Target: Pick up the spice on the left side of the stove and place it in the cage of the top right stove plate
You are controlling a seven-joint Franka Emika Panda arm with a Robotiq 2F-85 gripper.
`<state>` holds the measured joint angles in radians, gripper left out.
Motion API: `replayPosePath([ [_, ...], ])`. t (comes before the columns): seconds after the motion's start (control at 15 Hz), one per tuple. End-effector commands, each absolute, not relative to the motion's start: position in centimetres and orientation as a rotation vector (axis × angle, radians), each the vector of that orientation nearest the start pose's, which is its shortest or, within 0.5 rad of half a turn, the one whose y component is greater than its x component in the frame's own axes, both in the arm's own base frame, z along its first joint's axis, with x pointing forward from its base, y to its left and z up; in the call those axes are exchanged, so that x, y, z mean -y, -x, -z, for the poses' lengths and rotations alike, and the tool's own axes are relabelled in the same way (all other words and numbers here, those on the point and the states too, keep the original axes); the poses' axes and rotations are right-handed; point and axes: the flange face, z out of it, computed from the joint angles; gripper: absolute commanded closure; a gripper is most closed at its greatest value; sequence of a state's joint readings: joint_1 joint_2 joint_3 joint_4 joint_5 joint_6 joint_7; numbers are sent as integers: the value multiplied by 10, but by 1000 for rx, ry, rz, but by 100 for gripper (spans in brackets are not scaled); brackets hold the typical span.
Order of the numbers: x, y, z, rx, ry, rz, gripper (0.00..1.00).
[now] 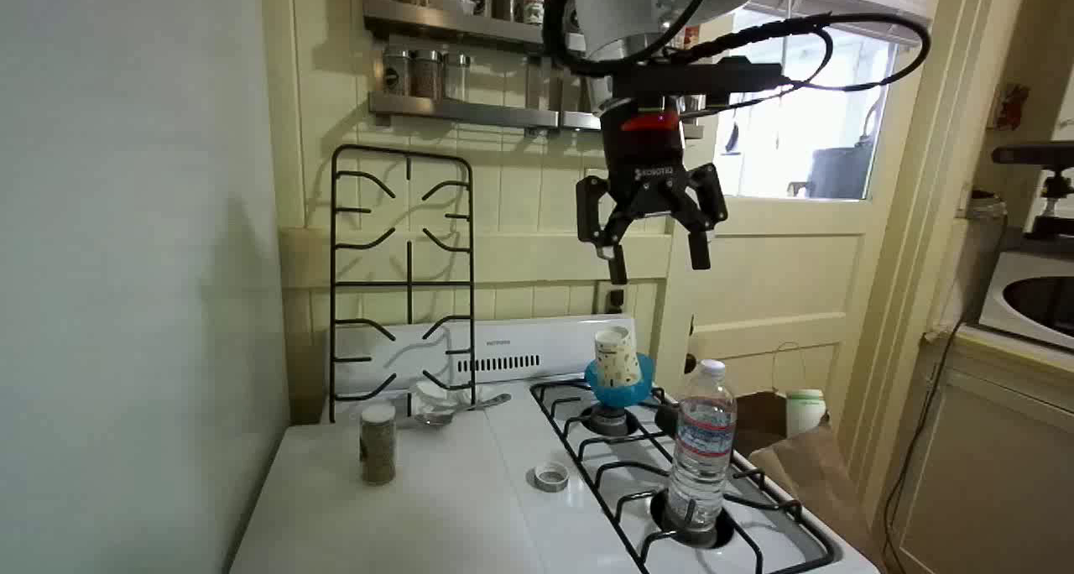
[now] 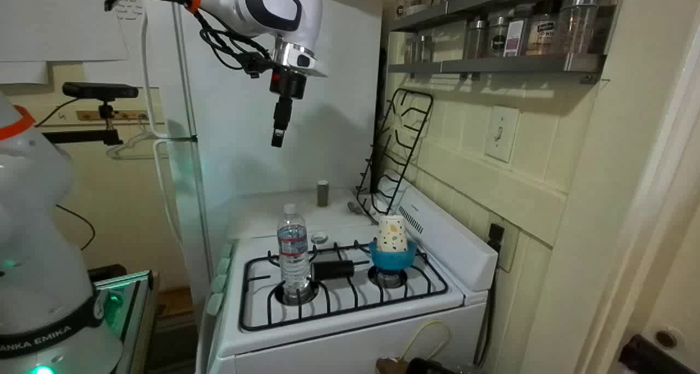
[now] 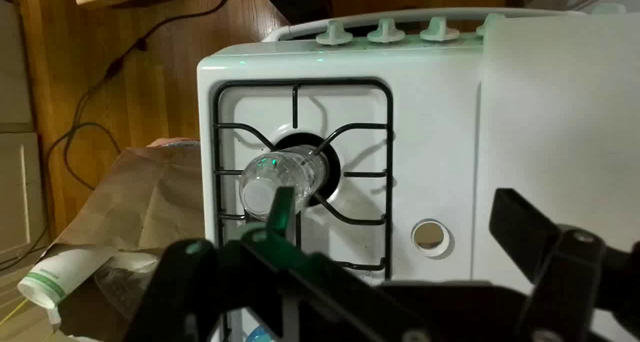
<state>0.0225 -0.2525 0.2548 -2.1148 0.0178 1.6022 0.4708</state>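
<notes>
The spice (image 1: 377, 450) is a small jar with a grey lid, upright on the white left part of the stove (image 1: 445, 524). It also shows in an exterior view (image 2: 322, 194) and is out of the wrist view. The black grate (image 1: 554, 420) surrounds the back right burner, with a blue bowl (image 1: 644, 381) and an upturned patterned cup (image 1: 615, 357) above that burner. In the wrist view my gripper (image 3: 395, 207) hides most of this back part. My gripper (image 1: 659, 259) is open and empty, high above the stove, apart from the spice.
A clear water bottle (image 2: 293, 253) stands on the front right burner. A black cylinder (image 2: 332, 269) lies on the grate. A white ring (image 3: 431, 238) lies beside it. A large grate panel (image 1: 403, 284) leans upright at the back, near a spoon (image 1: 491, 402). Shelves (image 1: 461, 108) hold jars.
</notes>
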Motion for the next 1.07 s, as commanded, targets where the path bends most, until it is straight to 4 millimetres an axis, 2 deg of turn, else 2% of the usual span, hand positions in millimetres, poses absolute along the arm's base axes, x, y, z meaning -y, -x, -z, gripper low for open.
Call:
replayPosePath([
  [0.0,-132,-432,-499,-345,3240,-383,0],
  [0.67,-132,-432,-499,-345,3240,-383,0],
  [0.73,-144,-439,-493,-344,3267,-312,0],
  [0.8,-164,-448,-482,-279,3282,-256,0],
  [1.0,-215,-465,-456,-113,3213,-85,0],
])
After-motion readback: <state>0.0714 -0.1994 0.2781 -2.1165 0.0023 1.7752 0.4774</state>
